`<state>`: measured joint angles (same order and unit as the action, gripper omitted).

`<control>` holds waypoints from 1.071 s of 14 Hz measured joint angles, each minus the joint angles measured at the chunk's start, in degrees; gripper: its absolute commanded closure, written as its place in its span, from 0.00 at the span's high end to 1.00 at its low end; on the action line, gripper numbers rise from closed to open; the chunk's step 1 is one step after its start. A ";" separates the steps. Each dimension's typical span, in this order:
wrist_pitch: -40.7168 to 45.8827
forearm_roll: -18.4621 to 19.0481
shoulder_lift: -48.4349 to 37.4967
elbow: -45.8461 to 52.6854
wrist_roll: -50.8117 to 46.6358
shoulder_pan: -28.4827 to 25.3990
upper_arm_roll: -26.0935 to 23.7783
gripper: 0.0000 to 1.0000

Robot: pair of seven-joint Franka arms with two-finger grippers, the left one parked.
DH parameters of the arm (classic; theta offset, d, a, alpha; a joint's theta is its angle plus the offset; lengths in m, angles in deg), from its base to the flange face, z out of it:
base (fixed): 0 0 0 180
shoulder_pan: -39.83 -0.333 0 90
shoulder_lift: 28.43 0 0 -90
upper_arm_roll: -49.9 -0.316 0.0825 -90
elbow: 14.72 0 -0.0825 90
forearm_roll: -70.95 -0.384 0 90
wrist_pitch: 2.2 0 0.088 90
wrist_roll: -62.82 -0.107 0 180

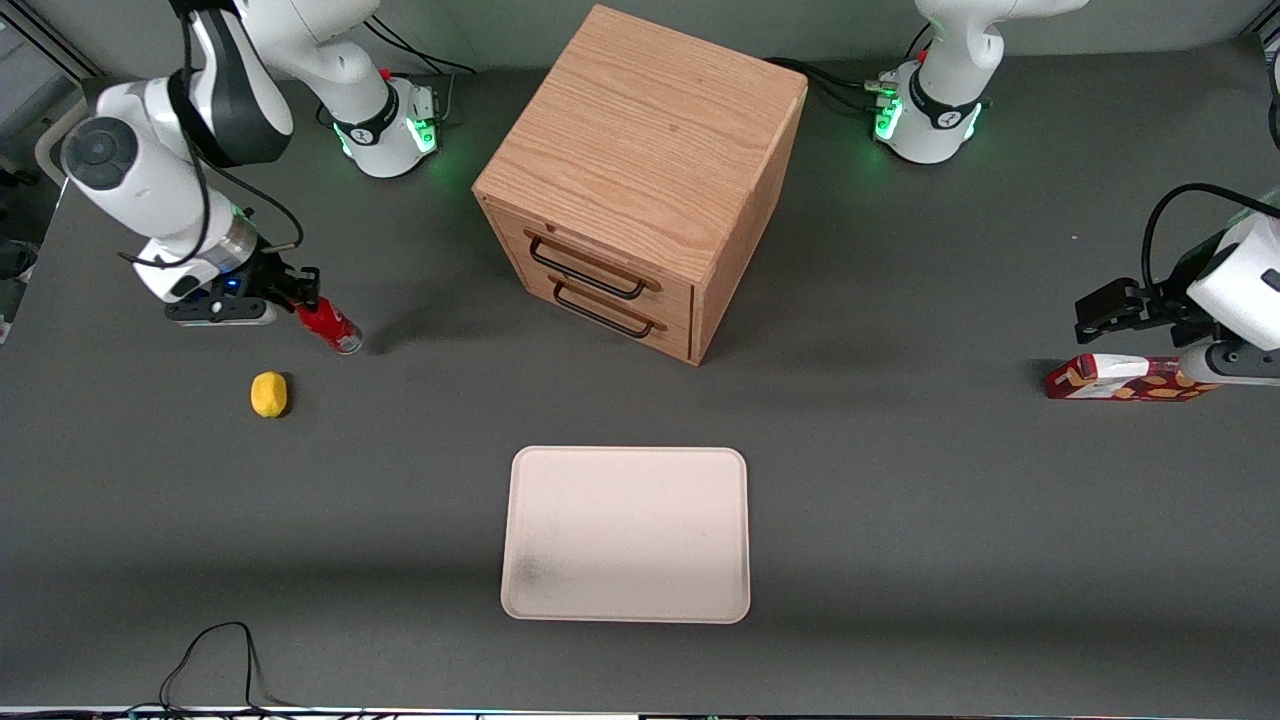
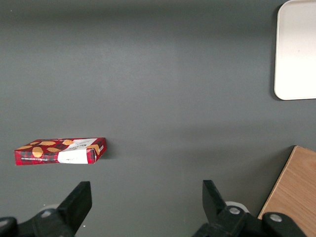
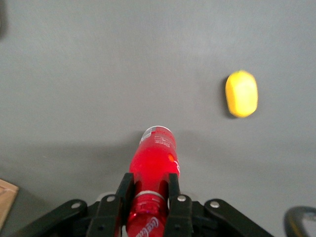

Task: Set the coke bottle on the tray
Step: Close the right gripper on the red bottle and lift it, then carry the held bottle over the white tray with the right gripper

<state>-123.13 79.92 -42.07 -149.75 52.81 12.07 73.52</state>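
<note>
Dark grey matting covers the worktop (image 1: 900, 500), on which all objects are seen from the front camera. Near the working arm's end of the worktop, the gripper (image 1: 300, 290) is shown closed on the coke bottle (image 1: 330, 325), its two black fingers (image 3: 174, 190) pressed against the bottle's upper part. The bottle is held tilted, cap end between the fingers and clear base (image 3: 157, 134) pointing away from the gripper; whether the base touches the mat cannot be told. In the right wrist view the red body is seen running out from between the fingers (image 3: 123, 190) over bare mat.

A lemon (image 1: 269, 394) is seen near the bottle, lying on the mat nearer to the front camera and apart from it; the same fruit appears in the right wrist view (image 3: 241, 93).

An oak two-drawer cabinet (image 1: 640, 170) with black wire handles (image 1: 590, 270) is placed at mid-width of the worktop, close to the edge where the arm bases stand.

The tray (image 1: 627, 470), cream with rounded corners and a faint dark smudge (image 1: 530, 570), is laid flat in front of the cabinet, close to the camera-side edge and well apart from the bottle. Nothing rests on it.

A red snack box (image 1: 1120, 380) lies toward the parked arm's end of the worktop.
</note>
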 measured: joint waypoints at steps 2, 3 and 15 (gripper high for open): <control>8.49 -2.46 3.11 10.58 0.00 -0.10 -2.47 0.00; 11.89 -3.05 5.09 15.86 0.00 -0.17 -3.73 0.00; 38.39 -9.87 41.73 80.21 0.08 1.37 -13.07 0.00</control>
<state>-84.73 70.05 -0.35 -69.54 52.90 13.44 60.45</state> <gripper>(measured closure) 0.678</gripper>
